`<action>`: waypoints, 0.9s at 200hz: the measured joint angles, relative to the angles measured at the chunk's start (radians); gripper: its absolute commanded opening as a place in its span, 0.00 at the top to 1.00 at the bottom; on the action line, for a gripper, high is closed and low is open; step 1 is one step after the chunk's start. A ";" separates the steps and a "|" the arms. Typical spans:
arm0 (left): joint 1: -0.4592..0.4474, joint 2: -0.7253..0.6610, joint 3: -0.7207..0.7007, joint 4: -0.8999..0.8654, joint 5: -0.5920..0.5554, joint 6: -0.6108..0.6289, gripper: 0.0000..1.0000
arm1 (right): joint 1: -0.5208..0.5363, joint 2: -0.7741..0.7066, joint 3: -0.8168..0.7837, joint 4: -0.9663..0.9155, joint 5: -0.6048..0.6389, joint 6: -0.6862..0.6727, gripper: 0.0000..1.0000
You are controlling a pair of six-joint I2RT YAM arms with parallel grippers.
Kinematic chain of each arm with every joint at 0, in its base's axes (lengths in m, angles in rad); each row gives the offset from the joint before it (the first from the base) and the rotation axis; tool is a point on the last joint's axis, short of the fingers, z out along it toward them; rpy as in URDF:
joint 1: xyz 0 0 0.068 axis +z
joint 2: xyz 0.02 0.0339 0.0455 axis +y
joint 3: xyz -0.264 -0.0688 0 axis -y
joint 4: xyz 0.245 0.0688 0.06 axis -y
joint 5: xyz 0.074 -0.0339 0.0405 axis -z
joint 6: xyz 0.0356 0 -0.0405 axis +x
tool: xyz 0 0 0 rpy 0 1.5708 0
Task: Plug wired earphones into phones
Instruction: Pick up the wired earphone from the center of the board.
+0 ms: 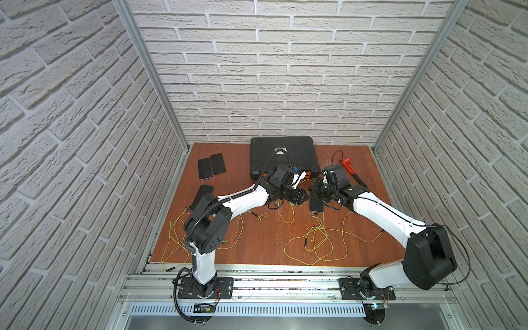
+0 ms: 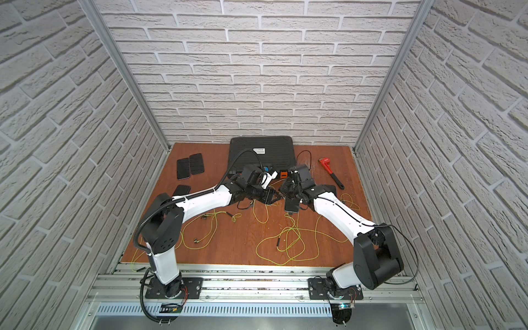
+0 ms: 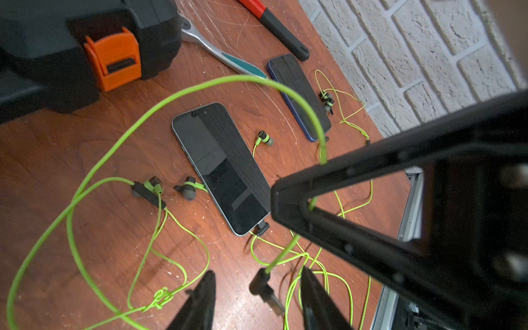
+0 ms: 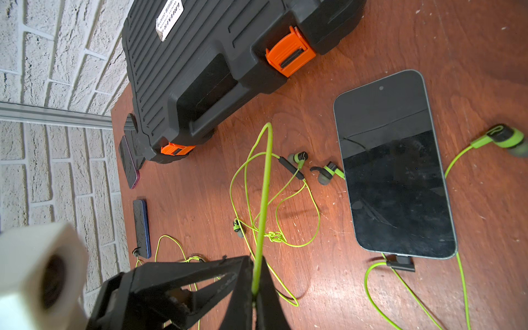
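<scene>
In the left wrist view my left gripper (image 3: 257,271) is open, and a black angled plug (image 3: 261,284) hangs between its fingers without touching either. The plug's yellow-green earphone cord (image 3: 200,85) runs up into my right gripper (image 3: 285,200), which is shut on it. The right wrist view shows the same pinch (image 4: 257,260) on the cord (image 4: 265,185). Below both grippers lies a black phone (image 3: 220,168) (image 4: 394,165) with another plug (image 3: 263,228) in its end. Both grippers meet mid-table (image 1: 308,194). Two phones (image 1: 211,167) lie at the far left, and a blue phone (image 3: 300,94) lies near the right wall.
A big black case with orange latches (image 1: 283,154) stands at the back. A red wrench (image 1: 350,168) and a silver teal-handled tool (image 3: 223,57) lie to its right. Loose cords (image 1: 314,243) and earbuds (image 3: 188,191) lie across the wooden table. Brick walls close three sides.
</scene>
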 measured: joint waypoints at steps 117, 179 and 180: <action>0.000 0.011 0.007 -0.047 -0.011 0.020 0.94 | 0.000 0.000 0.004 -0.001 0.000 -0.009 0.94; 0.006 0.011 0.007 -0.034 -0.011 0.017 1.00 | 0.000 0.000 0.015 -0.022 0.000 -0.038 0.94; 0.006 0.011 0.007 -0.033 -0.011 0.017 1.00 | 0.000 0.000 0.015 -0.024 0.000 -0.038 0.94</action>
